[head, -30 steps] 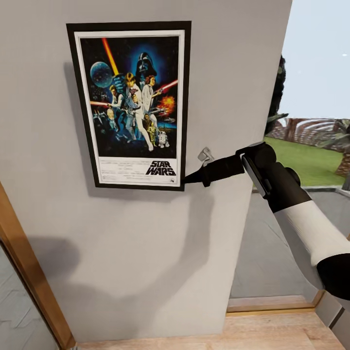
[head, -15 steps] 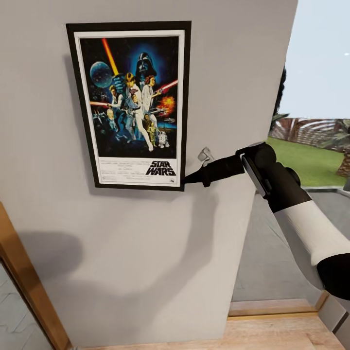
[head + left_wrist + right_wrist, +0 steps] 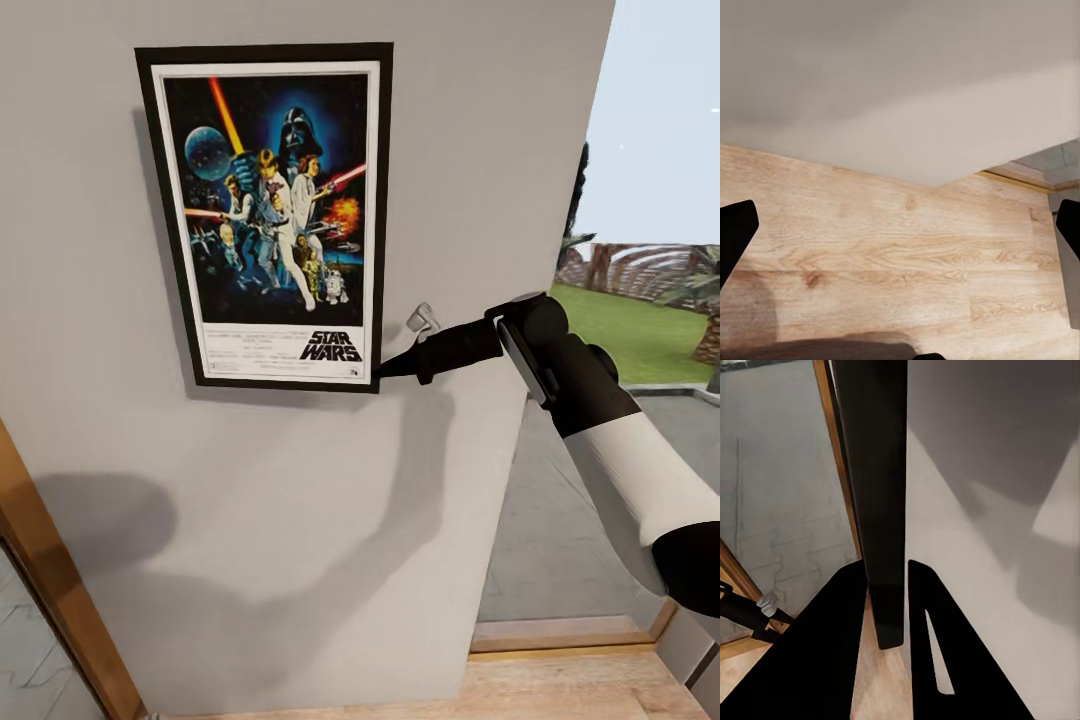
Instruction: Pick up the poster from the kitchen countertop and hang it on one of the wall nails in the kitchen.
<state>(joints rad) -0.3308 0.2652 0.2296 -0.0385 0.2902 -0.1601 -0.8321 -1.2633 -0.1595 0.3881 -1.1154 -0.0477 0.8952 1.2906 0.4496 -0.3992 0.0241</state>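
Observation:
The black-framed Star Wars poster (image 3: pixel 270 215) stands upright against the plain grey wall (image 3: pixel 300 520). My right gripper (image 3: pixel 385 368) is shut on its lower right corner. In the right wrist view the frame's black edge (image 3: pixel 881 495) runs between the two fingers of the right gripper (image 3: pixel 889 568). The wall nail is hidden and the kitchen countertop is out of view. My left gripper (image 3: pixel 904 225) hangs open over the wooden floor (image 3: pixel 892 255), with nothing between its fingers (image 3: pixel 735 232).
A wooden door frame (image 3: pixel 50 590) slants along the wall's lower left. The wall ends at the right, where a large opening (image 3: pixel 650 200) looks out on lawn and trees. Pale wooden floor (image 3: pixel 560 685) lies below.
The view has shifted a little: the wall's right edge sits further right and the door frame further left. The poster and my right arm keep their place in the picture.

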